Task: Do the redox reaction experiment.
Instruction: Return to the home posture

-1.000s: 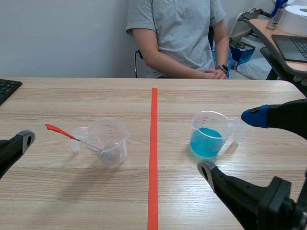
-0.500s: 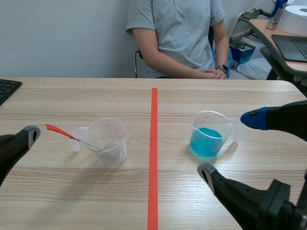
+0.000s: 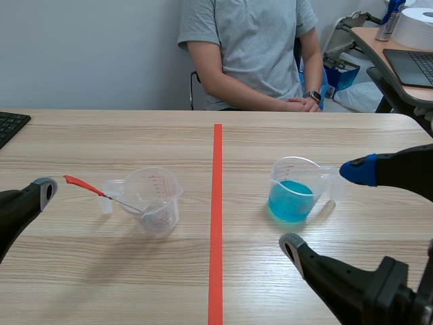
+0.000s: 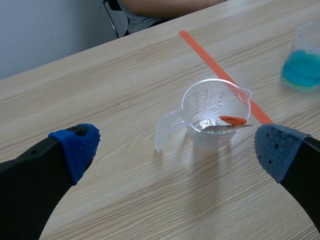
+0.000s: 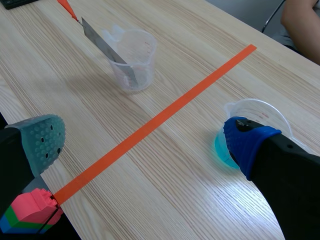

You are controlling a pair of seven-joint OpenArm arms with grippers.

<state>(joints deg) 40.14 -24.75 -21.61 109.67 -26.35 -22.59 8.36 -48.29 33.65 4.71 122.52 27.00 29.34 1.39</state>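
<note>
A clear measuring cup (image 3: 154,198) stands left of the tape line, with a red-handled metal spatula (image 3: 84,184) leaning in it. A second clear cup (image 3: 294,191) holding blue liquid stands right of the line. My left gripper (image 4: 176,147) is open, and the clear cup (image 4: 215,117) lies ahead of it between its fingers; in the scene view only one of its fingertips (image 3: 42,191) shows. My right gripper (image 3: 325,207) is open beside the blue-liquid cup (image 5: 257,109), with one fingertip (image 3: 358,169) near the cup's handle. Neither gripper holds anything.
The orange tape line (image 3: 216,217) runs down the table's middle. A person (image 3: 250,54) sits across the table with hands resting at its far edge. A keyboard corner (image 3: 10,125) lies far left. A side desk with a laptop (image 3: 413,64) stands at the right.
My left gripper has moved forward a little toward the spatula's handle. The right gripper's near finger has hardly moved. The cups have not moved.
</note>
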